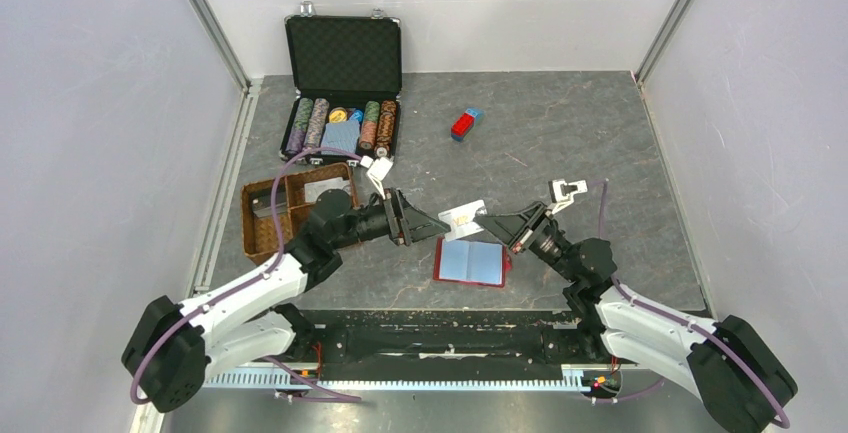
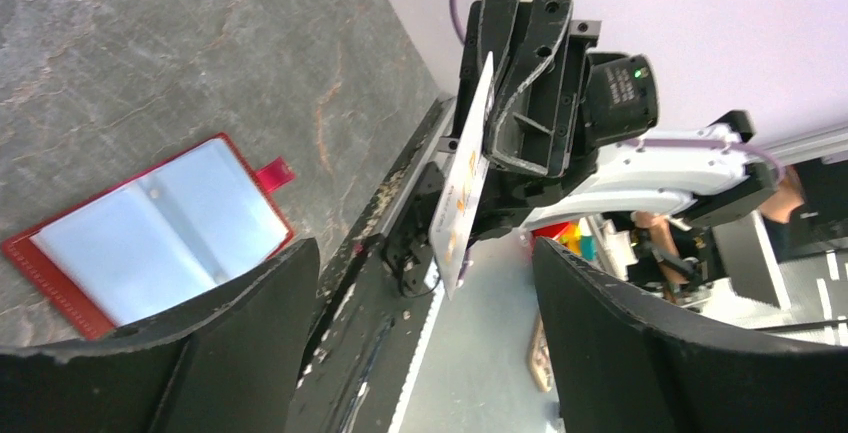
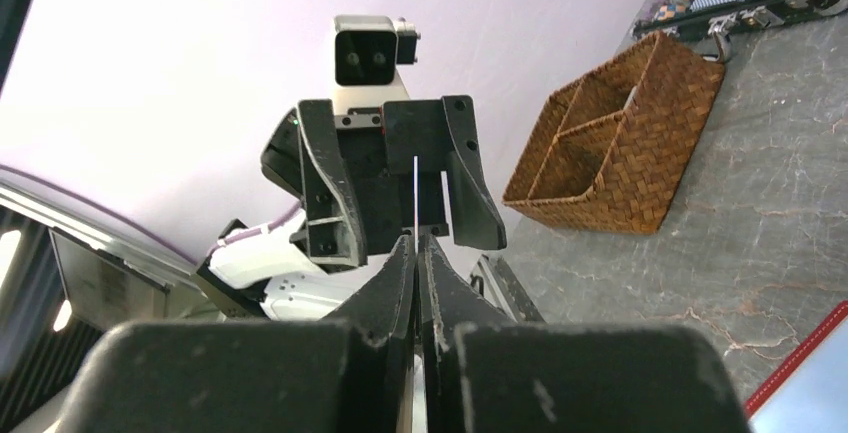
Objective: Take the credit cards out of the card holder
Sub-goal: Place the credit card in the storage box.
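The dark red card holder (image 1: 472, 262) lies open on the table between the arms, its pale blue-grey slots facing up; it also shows in the left wrist view (image 2: 150, 243). A whitish credit card (image 1: 462, 217) hangs in the air above it, with my right gripper (image 1: 487, 221) shut on its right end. The right wrist view shows this card edge-on (image 3: 415, 193) between the pressed fingers (image 3: 416, 243). My left gripper (image 1: 440, 225) faces the card's free end, open (image 2: 420, 263), its fingers apart on either side of the card (image 2: 465, 173) without touching it.
An open black case of poker chips (image 1: 343, 83) stands at the back. A brown wicker basket (image 1: 290, 213) sits left of my left arm. A small red-and-blue block (image 1: 465, 124) lies mid-back. Walls close off the left, right and back.
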Robot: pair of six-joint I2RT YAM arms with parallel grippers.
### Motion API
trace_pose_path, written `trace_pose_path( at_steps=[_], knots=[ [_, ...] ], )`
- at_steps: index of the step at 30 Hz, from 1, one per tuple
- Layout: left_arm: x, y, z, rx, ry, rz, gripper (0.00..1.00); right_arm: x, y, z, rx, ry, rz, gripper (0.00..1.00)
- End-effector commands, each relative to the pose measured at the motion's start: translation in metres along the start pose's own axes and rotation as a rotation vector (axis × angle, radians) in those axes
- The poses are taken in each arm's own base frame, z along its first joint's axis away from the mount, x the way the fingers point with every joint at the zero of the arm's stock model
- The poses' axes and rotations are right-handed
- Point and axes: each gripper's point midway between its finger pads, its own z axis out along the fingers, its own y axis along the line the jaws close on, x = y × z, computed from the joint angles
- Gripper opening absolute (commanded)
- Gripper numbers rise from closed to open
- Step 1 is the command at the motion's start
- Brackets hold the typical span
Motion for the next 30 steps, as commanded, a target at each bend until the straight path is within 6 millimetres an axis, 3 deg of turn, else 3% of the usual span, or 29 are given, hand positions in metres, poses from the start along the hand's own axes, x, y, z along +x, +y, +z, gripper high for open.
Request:
trace_pose_path(
  at_steps=[1, 16, 20, 23, 24, 27, 30],
  knots=[
    [-0.02, -0.023, 0.006, 0.123, -0.101, -0.059, 0.68, -0.023, 0.009, -0.004, -0.042, -0.141, 0.03, 0.0],
    [0.0, -0.004, 0.038, 0.121, -0.06, -0.162, 0.46, -0.015, -0.033, -0.025, 0.082, -0.184, 0.117, 0.0],
    [0.0, -0.005, 0.04, 0.142, -0.069, -0.175, 0.29, -0.012, -0.04, -0.027, 0.104, -0.181, 0.132, 0.0],
    [-0.002, -0.004, 0.038, 0.135, -0.09, -0.172, 0.06, -0.01, -0.042, -0.029, 0.111, -0.173, 0.132, 0.0],
    [-0.002, -0.003, 0.037, 0.128, -0.094, -0.167, 0.03, -0.009, -0.043, -0.029, 0.115, -0.17, 0.13, 0.0],
    [-0.005, 0.001, 0.034, 0.081, -0.109, -0.144, 0.02, -0.008, -0.045, -0.031, 0.121, -0.169, 0.122, 0.02],
    [-0.009, 0.007, 0.028, 0.015, -0.119, -0.101, 0.02, -0.007, -0.047, -0.031, 0.127, -0.161, 0.096, 0.13]
  ],
)
